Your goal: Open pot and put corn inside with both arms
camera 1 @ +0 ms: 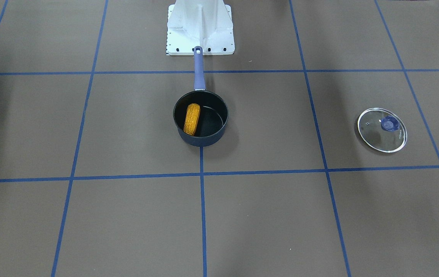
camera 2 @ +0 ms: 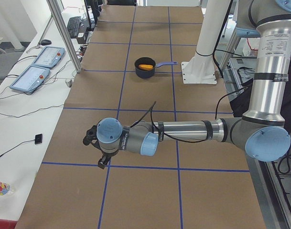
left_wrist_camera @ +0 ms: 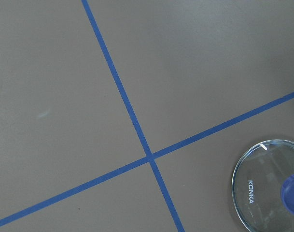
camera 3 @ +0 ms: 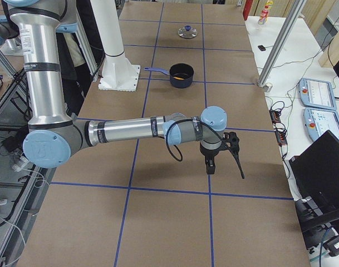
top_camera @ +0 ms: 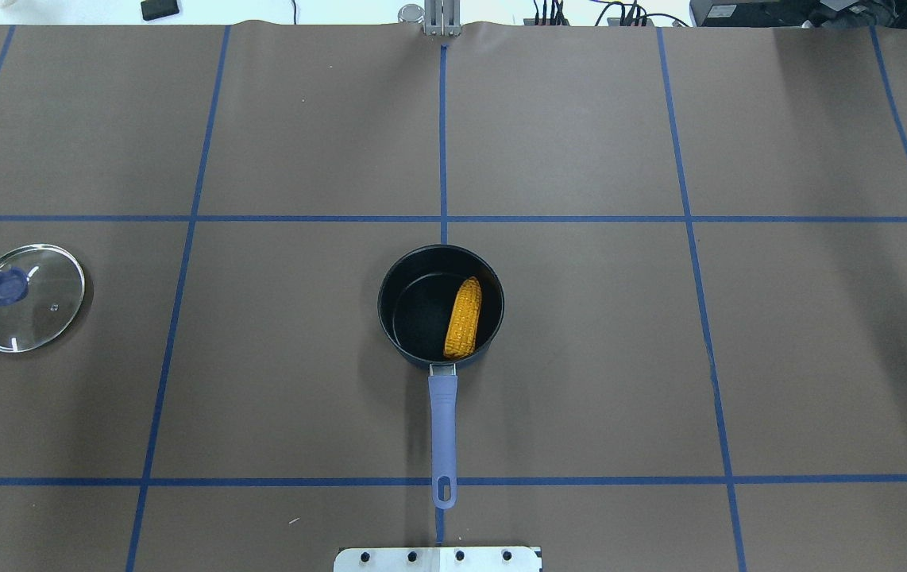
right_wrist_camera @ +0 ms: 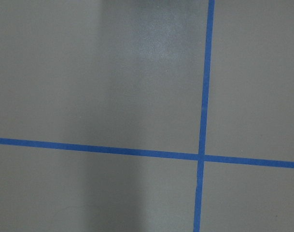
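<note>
Two arms are hanging low over the desk (top_camera: 580, 357), each well apart from the pot (top_camera: 418, 314), which is sitting in the middle with its handle (top_camera: 442, 429) pointing back toward the robot's base. The corn (top_camera: 463, 318) is lying inside the pot, leaning along the wall on the robot's right, narrow end pointing away from the robot. The glass lid (top_camera: 27, 297) is resting flat, knob up, far out on the robot's left, which is leaving the pot's mouth open.

The left tool (camera 2: 103, 161) is pointing down near that lid, whose edge is showing in the left wrist view; the right tool (camera 3: 209, 166) is pointing down over bare desk at the opposite end. Only the side views are showing them, and both are open. Judging by the layout, both steps are looking done, and the arms are probably sitting wide so nothing is crowding the pot.
</note>
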Tool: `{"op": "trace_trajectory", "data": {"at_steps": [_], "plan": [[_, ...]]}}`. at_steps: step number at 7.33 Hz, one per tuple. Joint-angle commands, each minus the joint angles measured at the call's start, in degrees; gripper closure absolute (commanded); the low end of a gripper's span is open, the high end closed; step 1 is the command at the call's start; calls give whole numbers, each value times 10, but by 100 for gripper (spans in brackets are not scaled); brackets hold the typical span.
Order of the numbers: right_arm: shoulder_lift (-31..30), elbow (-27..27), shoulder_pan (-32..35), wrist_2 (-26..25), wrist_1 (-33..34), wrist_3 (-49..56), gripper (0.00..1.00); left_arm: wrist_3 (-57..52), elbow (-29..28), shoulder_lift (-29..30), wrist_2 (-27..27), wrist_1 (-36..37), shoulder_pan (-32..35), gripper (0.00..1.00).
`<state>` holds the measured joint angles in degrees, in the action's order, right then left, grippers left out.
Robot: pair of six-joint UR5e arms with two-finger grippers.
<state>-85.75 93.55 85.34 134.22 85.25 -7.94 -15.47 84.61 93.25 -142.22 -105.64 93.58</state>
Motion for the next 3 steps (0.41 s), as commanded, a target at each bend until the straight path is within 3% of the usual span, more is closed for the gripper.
{"op": "trace_trajectory", "data": {"at_steps": [1, 3], "plan": [[-7, -2, 0, 0, -11, 0, 0, 0, 0, -7, -1, -2, 0, 2], [-8, -6, 0, 0, -11, -3, 0, 0, 1, -5, -2, -1, 0, 2]]}}
